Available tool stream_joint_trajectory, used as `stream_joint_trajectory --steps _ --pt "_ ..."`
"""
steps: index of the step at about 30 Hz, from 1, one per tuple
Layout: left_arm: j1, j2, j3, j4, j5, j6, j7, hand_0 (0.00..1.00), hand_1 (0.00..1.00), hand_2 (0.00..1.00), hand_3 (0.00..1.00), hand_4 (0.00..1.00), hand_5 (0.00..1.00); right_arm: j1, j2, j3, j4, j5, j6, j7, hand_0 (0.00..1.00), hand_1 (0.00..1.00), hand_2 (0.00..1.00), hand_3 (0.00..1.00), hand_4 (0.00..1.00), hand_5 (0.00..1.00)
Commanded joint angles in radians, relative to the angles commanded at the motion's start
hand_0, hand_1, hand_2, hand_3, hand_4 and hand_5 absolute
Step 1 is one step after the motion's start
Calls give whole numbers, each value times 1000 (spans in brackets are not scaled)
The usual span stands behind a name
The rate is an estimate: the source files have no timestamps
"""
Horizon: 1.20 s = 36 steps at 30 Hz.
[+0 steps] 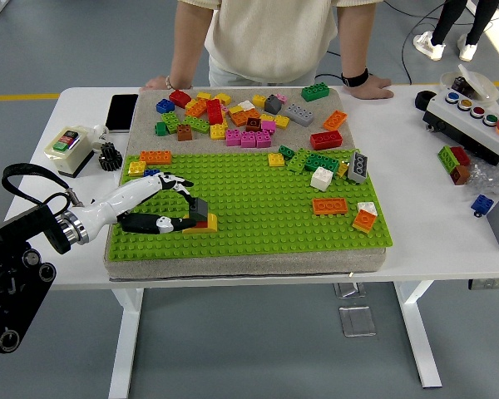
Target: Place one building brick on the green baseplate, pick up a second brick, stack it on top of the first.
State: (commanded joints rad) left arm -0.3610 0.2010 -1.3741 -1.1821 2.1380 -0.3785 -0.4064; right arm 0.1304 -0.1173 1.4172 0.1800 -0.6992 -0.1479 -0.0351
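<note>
The green baseplate (258, 208) covers the front half of a grey mat. Near its front left stands a small stack: a dark grey brick (200, 207) on a red brick (202, 220) on a flat yellow brick (205, 227). My left hand (188, 214) reaches in from the left. Its thumb lies low against the stack's left side and its fingers (183, 188) curve over onto the dark grey brick. The right arm is out of view.
Several loose bricks (241, 116) lie on the mat behind the plate. An orange brick (329, 205) and a white brick (321, 178) sit on the plate's right. A phone (121, 112) and a button box (69, 147) are at left. A person's hands (370, 86) rest on the far edge.
</note>
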Motion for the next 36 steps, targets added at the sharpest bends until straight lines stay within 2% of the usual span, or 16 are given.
stream_joint_trajectory --steps 36 --pt "-6 -11 8 30 8 0 4 998 959 894 633 998 794 -1 2 -5 0 1 -6 1 730 640 685 610 924 476"
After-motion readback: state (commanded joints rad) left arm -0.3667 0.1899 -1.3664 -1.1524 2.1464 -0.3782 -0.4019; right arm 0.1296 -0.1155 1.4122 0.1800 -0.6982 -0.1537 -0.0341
